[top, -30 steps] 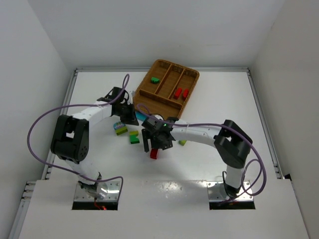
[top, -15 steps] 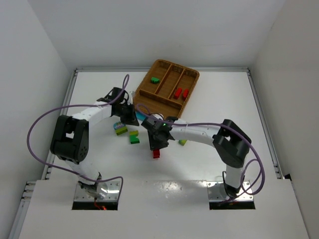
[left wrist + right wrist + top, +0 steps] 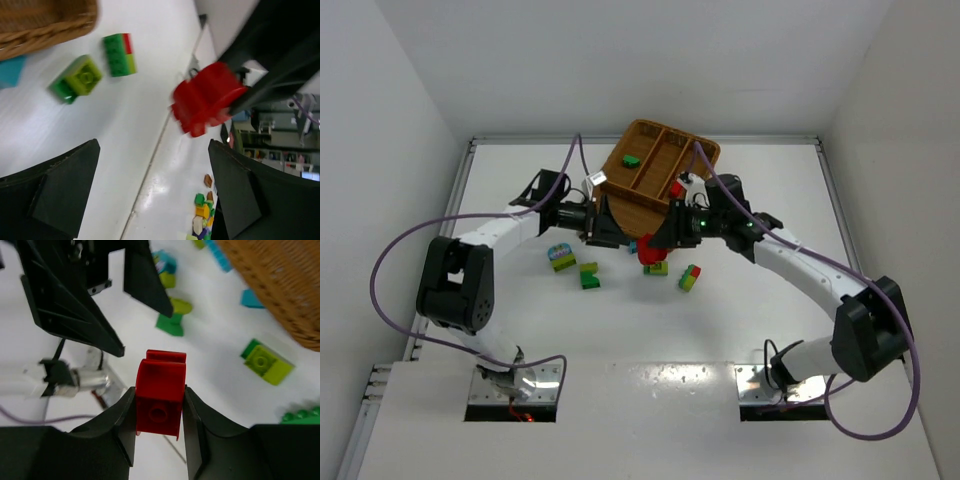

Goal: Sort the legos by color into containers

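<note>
Right claw (image 3: 159, 406) pinches a red lego (image 3: 160, 390), left claw (image 3: 150, 190) gapes wide, arms partly hiding the tray (image 3: 656, 126).

Bright even light, soft shadows, left wrist view motion-blurred

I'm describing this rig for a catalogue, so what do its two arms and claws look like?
The left arm and right arm are white tubes joined by black housings, each trailed by a purple cable. The left claw and right claw are black with flat wedge-shaped fingers. A green light glows on the right wrist.
</note>
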{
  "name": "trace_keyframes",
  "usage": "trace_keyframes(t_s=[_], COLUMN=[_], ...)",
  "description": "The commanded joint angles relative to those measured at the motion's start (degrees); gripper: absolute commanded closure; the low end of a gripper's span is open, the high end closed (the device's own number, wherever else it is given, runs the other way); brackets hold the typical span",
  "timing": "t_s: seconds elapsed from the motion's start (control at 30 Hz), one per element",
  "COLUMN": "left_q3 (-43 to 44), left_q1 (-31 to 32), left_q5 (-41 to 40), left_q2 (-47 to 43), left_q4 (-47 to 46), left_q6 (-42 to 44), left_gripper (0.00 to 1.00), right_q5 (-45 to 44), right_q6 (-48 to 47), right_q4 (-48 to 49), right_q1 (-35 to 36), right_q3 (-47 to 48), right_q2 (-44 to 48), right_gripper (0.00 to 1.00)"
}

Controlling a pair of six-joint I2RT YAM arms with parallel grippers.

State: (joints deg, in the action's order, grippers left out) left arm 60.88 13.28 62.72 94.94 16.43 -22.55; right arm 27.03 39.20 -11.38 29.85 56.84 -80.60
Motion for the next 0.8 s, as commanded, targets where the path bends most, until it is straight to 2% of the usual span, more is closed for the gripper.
trace_keyframes(t_s=[0.0,0.27,0.4,0.7,0.77], left_q3=[-0.1,1.1,0.6,3.3,3.9], left_q1=[2.5,3.1,4.3,7.5,7.5], left_q5=[10.0,17.9,19.1,19.1,19.7], left_q2=[-3.8,-3.8,-2.6,-2.0,-2.0], left_q4=[-4.2,-4.9,-3.2,-1.3,-1.3], left_q6=[1.8,5.0,8.5,9.6,9.6], left_gripper=[0.02,0.01,0.05,0.28,0.38], right_q5=[15.0,21.7,22.9,23.4,23.4], right_q6=[-0.5,3.4,5.1,7.4,7.9], right_q4=[9.4,17.5,20.5,23.8,24.6], right_q1=[-1.3,-3.2,-3.7,-3.7,-3.7], right_q3=[-3.5,-5.4,-5.4,-4.4,-4.4], right_q2=[1.1,1.1,0.5,-2.5,-2.5], right_gripper=[0.85,0.85,0.85,0.85,0.85])
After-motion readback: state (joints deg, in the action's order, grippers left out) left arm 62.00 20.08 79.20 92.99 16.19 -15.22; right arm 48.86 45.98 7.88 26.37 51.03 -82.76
